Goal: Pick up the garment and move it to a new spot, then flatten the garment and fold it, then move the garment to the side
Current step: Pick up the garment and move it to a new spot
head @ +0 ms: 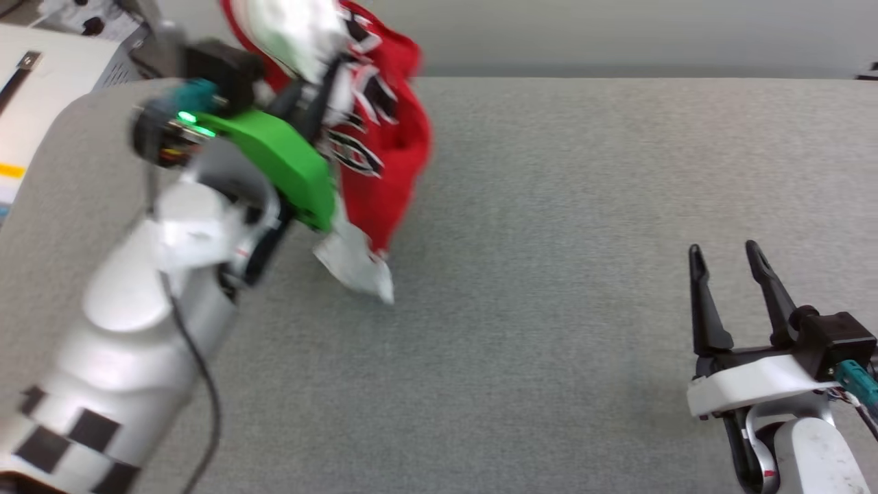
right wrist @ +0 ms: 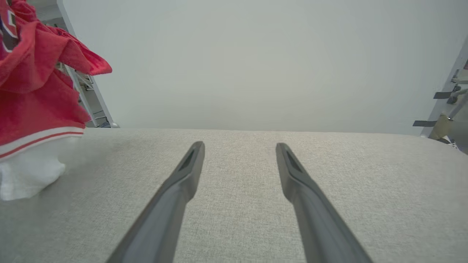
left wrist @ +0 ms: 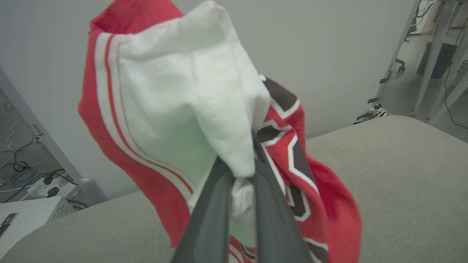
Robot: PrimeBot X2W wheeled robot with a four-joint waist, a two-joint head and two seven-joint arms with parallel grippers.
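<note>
Garment (head: pixel 387 137) clamped tight in left jaws, hanging long-axis down, sleeve tip at the surface (head: pixel 549 309); right jaws spread wide, empty, well off to its right.

One garment (head: pixel 387 137) is showing, a red shirt with white sleeves. Two tools are showing, the left tool (left wrist: pixel 242 171) and the right tool (head: pixel 723 247), each carrying two dark fingers (head: pixel 704 309). One grey tabletop (head: pixel 549 309) is lying beneath them all.

left end effector (left wrist: pixel 237 153) | pinching garment (left wrist: pixel 164 102) | grey table (left wrist: pixel 402 175) beneath
</note>
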